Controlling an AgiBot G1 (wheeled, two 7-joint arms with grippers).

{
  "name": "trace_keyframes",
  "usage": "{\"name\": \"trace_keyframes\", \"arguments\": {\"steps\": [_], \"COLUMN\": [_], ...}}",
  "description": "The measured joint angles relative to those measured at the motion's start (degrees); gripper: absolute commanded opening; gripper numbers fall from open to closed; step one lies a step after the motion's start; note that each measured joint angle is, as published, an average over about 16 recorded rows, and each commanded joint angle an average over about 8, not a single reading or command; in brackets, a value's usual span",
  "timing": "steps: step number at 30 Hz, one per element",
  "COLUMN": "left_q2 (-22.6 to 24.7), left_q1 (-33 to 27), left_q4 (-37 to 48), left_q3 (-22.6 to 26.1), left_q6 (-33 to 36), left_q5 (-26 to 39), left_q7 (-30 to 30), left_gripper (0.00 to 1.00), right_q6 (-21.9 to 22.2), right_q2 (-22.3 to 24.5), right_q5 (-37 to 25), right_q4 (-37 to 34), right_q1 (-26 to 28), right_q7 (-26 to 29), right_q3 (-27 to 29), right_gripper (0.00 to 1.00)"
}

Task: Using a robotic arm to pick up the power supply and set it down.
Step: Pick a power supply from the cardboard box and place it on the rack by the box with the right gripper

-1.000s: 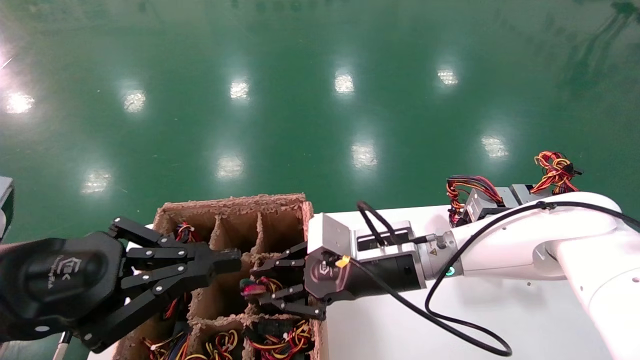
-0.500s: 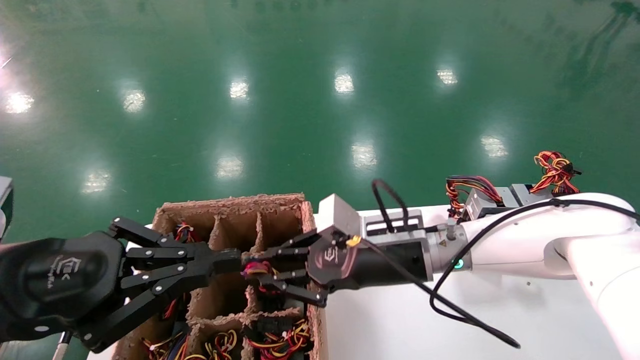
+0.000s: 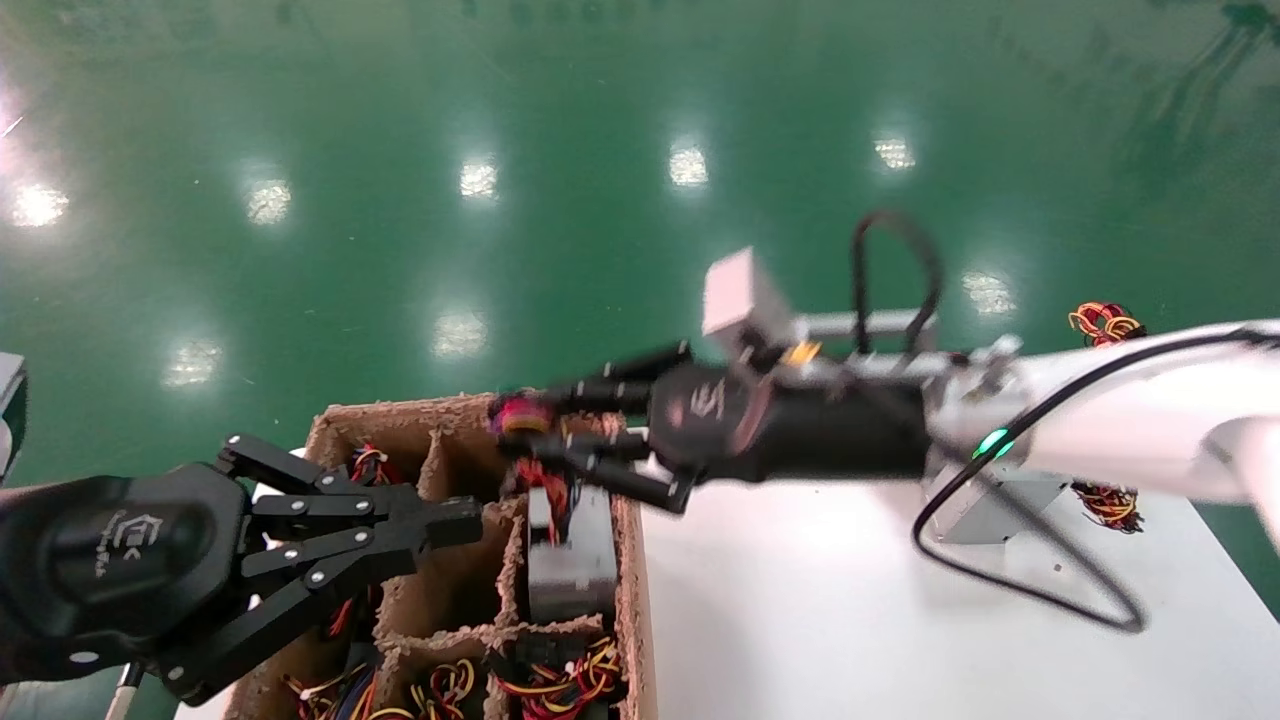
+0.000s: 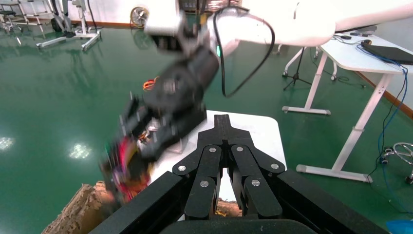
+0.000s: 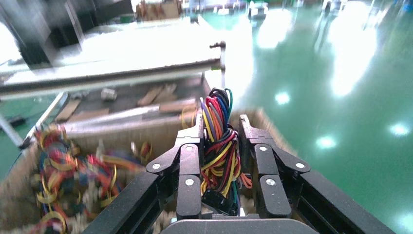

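Note:
My right gripper (image 3: 530,428) hangs above the cardboard crate, shut on the knotted bundle of red, yellow, black and blue wires (image 5: 220,131). The bundle runs up between both fingers in the right wrist view. Below the gripper, the grey metal box of the power supply (image 3: 572,560) dangles from those wires, its lower part still inside a crate compartment at the right edge. The robotic arm (image 3: 1100,440) reaches in from the right, blurred by motion. My left gripper (image 3: 462,520) is shut and empty, parked at the crate's left side, tips over the dividers.
The brown cardboard crate (image 3: 400,412) has divided cells holding more boxes with coloured wire bundles (image 3: 560,685). A white table (image 3: 850,620) lies to its right. At the table's far right sit another grey box (image 3: 990,505) and loose wire bundles (image 3: 1100,322). Green floor lies beyond.
The right gripper has risen and shifted toward the far side with the wire bundle in it, drawing the grey box up out of its cell. The left gripper has not moved.

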Motion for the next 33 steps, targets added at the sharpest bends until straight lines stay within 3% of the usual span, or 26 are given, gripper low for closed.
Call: {"name": "trace_keyframes", "arguments": {"steps": [9,18,24,33], "left_q2": [0.0,0.0,0.0,0.0], "left_q1": [0.0,0.0,0.0,0.0], "left_q4": [0.0,0.0,0.0,0.0], "left_q3": [0.0,0.0,0.0,0.0], "left_q6": [0.0,0.0,0.0,0.0], "left_q5": [0.0,0.0,0.0,0.0], "left_q7": [0.0,0.0,0.0,0.0], "left_gripper": [0.0,0.0,0.0,0.0], "right_q6": [2.9,11.2,18.9,30.8], "right_q2": [6.4,15.4,25.0,44.1], "right_q5": [5.5,7.1,5.3,-0.6], "right_q4": [9.9,18.6,25.1,35.4], "right_q1": [3.5,6.0,5.7,1.5], "right_q7": [4.4,6.6,8.8,15.7], "right_q3": [2.1,6.1,8.3,9.7], "right_gripper": [0.0,0.0,0.0,0.0]}}
